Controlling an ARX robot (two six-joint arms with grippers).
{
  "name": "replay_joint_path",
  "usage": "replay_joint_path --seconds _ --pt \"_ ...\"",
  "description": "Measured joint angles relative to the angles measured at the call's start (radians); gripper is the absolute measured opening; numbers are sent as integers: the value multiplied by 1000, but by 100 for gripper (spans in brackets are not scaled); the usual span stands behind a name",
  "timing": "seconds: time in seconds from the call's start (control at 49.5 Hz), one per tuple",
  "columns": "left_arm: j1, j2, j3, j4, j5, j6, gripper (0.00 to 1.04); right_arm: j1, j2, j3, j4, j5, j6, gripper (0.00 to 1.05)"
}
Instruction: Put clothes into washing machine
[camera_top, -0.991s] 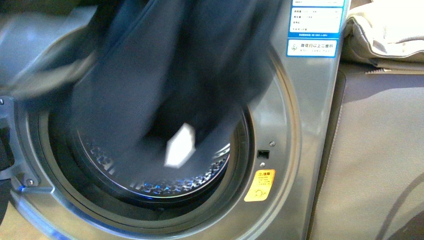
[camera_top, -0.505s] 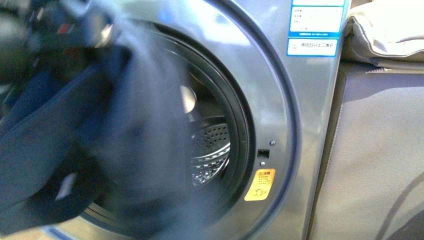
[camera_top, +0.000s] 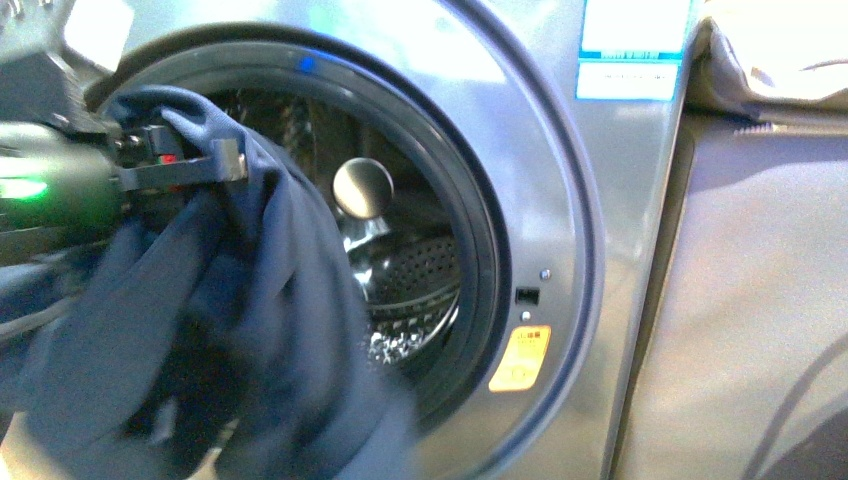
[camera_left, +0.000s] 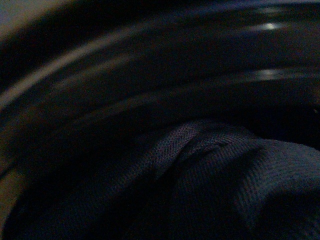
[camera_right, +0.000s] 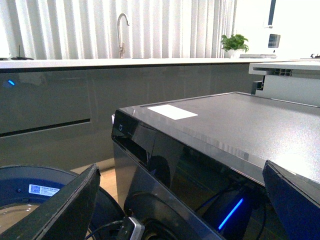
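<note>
The washing machine fills the front view, silver-grey, with its black-rimmed porthole open and the shiny perforated drum showing. My left gripper reaches in from the left at the porthole's upper left and is shut on the clothes. The dark navy fabric drapes down over the left half of the mouth. The left wrist view is very dim, with the clothes' weave close up. My right gripper is open and holds nothing. It hovers above the washing machine's dark top.
A blue-white label and an orange sticker sit on the machine's front. Beige folded fabric lies on a beige cabinet right of it. Behind are a grey counter, a tap and a plant.
The clothes have swung from covering much of the porthole down to its left side. My left gripper has come into clearer view at the left, and more of the drum's right half now shows.
</note>
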Motion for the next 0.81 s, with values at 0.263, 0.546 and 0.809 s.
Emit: replay_joint_path --seconds 0.263,0.546,0.809 --pt "-29 90 35 44 -44 -14 6 0 0 0 0 0 0 97" --pt "-50 183 50 96 -81 -15 6 0 0 0 0 0 0 97" --pt "-88 279 93 123 -89 -2 6 0 0 0 0 0 0 97"
